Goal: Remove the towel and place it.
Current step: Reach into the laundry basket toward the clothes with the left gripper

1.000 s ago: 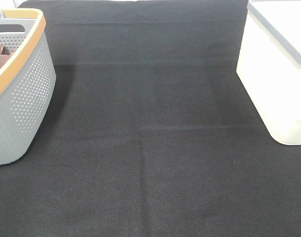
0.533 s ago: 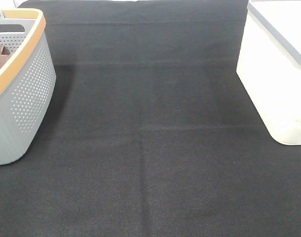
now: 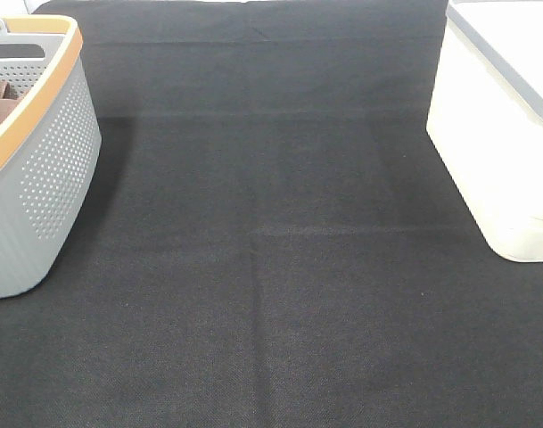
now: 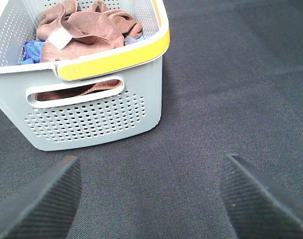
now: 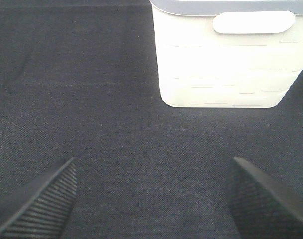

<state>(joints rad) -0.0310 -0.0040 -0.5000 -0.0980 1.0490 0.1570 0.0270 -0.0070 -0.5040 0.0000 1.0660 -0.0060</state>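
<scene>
- The left end effector [image 4: 151, 163] stands wide. Its two dark ribbed fingers [image 4: 39, 201] are spread far apart with nothing between them, above bare cloth just in front of the basket.
- The right end effector [image 5: 153, 164] is also spread wide and empty. Its two ribbed fingers [image 5: 39, 204] hang over the dark cloth, facing the white container.
- Neither of the two end effectors shows in the exterior high view.
- One grey perforated plastic basket with a yellow-orange rim [image 4: 91, 119] stands on the tabletop. It sits at the left edge of the high view [image 3: 48, 169].
- One oval handle slot [image 4: 74, 89] is cut in the basket wall nearest the left end effector, and brown fabric shows through it.
- The reddish-brown fuzzy towel [image 4: 89, 32] lies bunched inside the basket on top of the heap, with one small white tag [image 4: 59, 40] facing up. I cannot tell how many separate brown pieces make up the heap.
- One bright blue cloth [image 4: 29, 50] peeks out under the towel, against the basket wall.
- One white ribbed plastic container with a grey rim [image 5: 226, 64] stands well apart from the basket, at the right edge of the high view [image 3: 494, 160]. One moulded handle [image 5: 253, 22] shows on its side.
- One black woven-cloth tabletop [image 3: 271, 267] carries both the basket and the container.
</scene>
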